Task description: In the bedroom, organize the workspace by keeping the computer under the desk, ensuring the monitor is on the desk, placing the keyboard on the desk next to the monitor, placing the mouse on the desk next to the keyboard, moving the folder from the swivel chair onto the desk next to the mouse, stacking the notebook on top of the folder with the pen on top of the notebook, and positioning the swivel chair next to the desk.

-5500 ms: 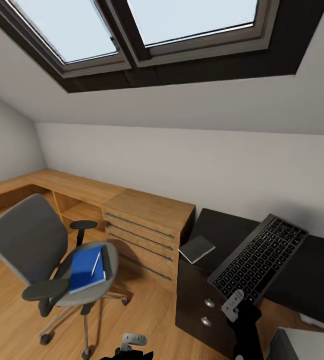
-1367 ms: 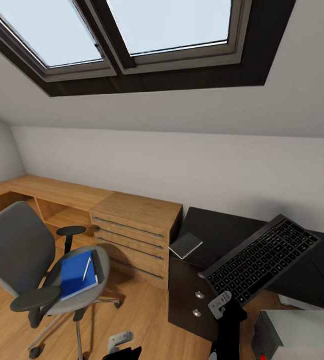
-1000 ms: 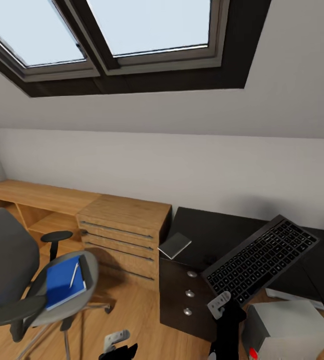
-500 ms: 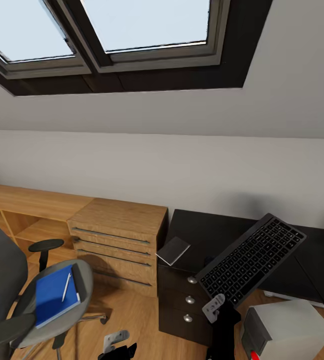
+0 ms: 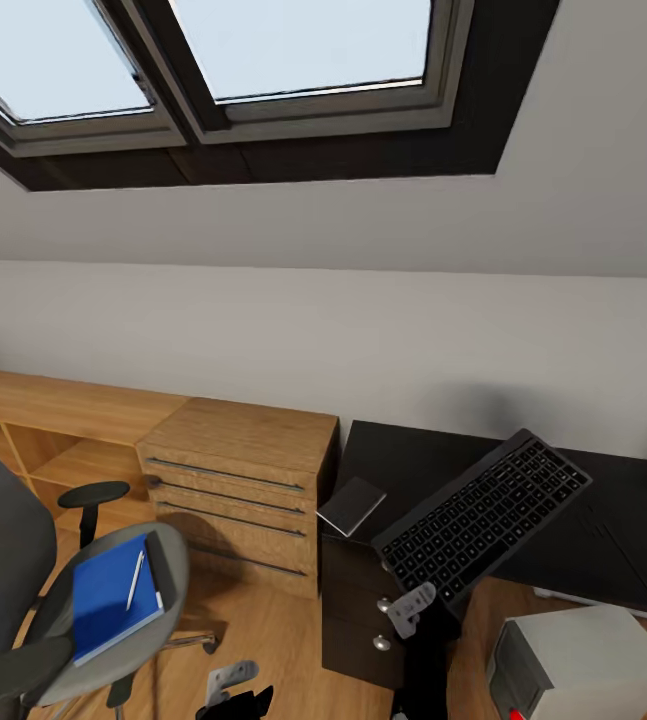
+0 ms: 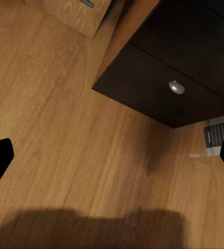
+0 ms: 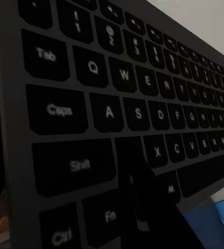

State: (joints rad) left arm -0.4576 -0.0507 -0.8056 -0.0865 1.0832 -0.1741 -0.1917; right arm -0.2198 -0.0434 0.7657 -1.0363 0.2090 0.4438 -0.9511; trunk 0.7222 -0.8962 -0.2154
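Nearest the robot, the right end effector is clamped on the near short end of the keyboard; in the right wrist view a dark finger lies across the keys by the Shift row. The keyboard's long axis runs up and away to the right from that grip, so the board is held tilted in the air above the front of the table, its far end over the glossy black top. Setting it down looks to mean swinging that far end down and forward, away from the drawer unit's edge. The left end effector hangs low over the wooden floor with its fingers apart, holding nothing, and sits nearer the swivel chair, where the folder lies on the seat with the pen on top. The computer stands on the floor at right, under the table. Farther back, the notebook rests on the table's left corner beside the wooden chest.
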